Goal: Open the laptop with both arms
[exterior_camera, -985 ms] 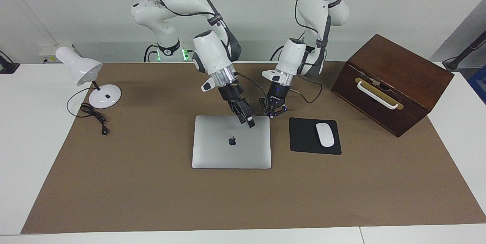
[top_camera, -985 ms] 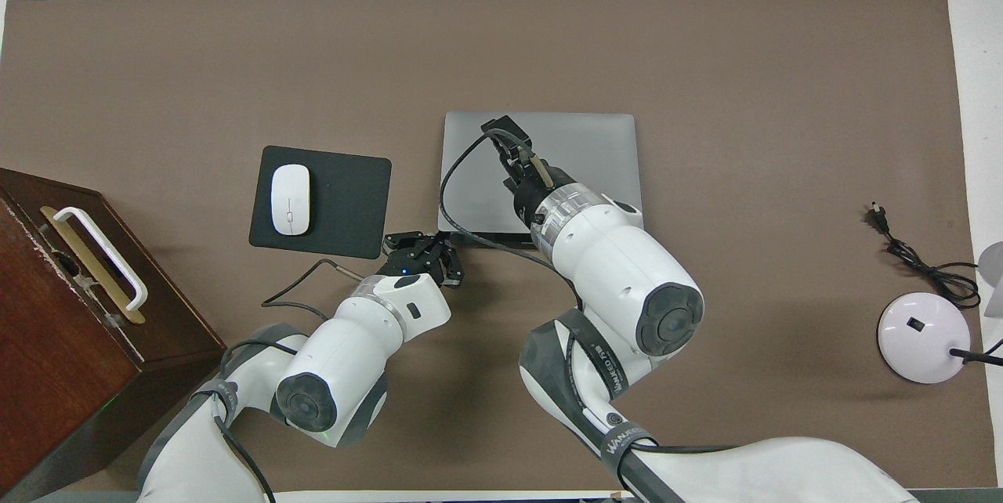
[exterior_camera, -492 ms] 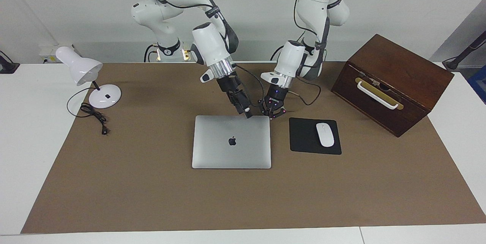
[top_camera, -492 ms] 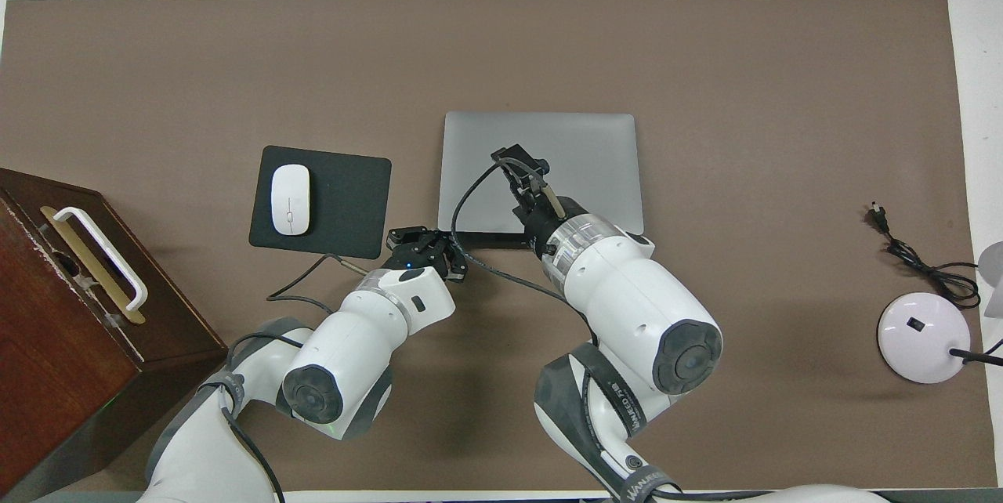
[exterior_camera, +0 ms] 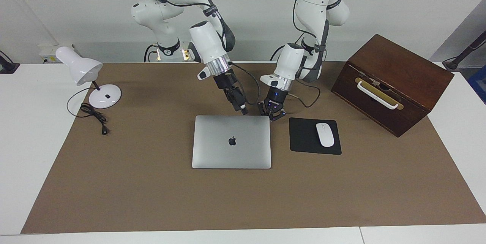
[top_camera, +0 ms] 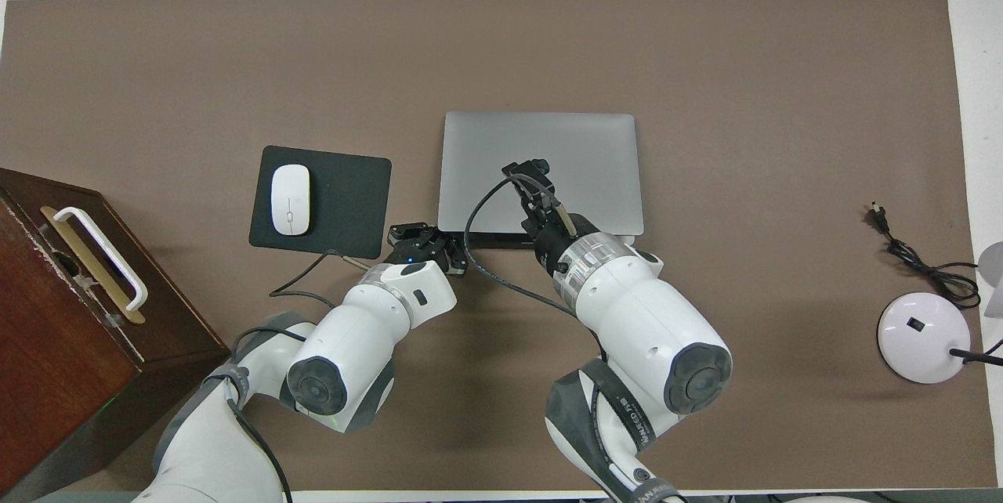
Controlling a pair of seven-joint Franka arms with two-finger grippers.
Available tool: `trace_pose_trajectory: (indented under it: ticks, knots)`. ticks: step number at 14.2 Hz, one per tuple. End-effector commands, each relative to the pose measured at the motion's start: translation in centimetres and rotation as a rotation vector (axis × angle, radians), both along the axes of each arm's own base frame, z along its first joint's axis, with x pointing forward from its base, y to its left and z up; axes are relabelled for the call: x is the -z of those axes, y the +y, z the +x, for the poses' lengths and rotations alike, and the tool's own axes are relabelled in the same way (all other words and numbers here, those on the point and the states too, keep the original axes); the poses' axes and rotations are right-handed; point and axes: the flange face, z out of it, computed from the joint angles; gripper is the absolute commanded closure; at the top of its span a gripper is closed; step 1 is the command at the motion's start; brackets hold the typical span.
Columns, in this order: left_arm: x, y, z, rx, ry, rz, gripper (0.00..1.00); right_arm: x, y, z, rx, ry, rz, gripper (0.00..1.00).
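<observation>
Laptop [exterior_camera: 231, 142] shut flat mid-desk, beside mouse pad [exterior_camera: 314, 136]
Logo seen only from facing view; from overhead, right claw [top_camera: 526, 171] covering lid, yet facing view puts it raised above robot-side edge, fingers spread, empty. Left claw [exterior_camera: 272, 115] pressed together, low by laptop's robot-side corner; contact unclear. Bare brown mat [exterior_camera: 235, 202] all round; wooden box [top_camera: 55, 307] cut off

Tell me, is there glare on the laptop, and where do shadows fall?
Facing view: the laptop lid is evenly lit, without any hard glare; soft shadow on the brown mat beside the lamp. Overhead view: blurred shadows lie under both arms.
</observation>
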Motion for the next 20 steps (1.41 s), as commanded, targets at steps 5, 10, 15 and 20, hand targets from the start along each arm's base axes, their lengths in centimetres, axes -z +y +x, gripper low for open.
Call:
trace_pose_trajectory:
  ticks: [5, 10, 15, 20]
  knots:
    - [0.9, -0.5, 0.5, -0.010, -0.003, -0.007, 1.00, 1.7, -0.8, -2.5, 0.014, -0.023, 0.034, 0.00]
    - [1.0, -0.7, 0.5, -0.003, -0.003, -0.004, 1.00, 3.2, -1.0, -3.0, 0.012, -0.032, 0.038, 0.00]
    - [1.1, -0.7, 0.5, 0.001, -0.004, 0.001, 1.00, 5.1, -1.2, -3.0, 0.016, -0.037, 0.039, 0.00]
    - [1.4, -0.7, 0.4, 0.007, -0.002, 0.009, 1.00, 6.2, -1.5, -2.3, 0.017, -0.030, 0.022, 0.00]
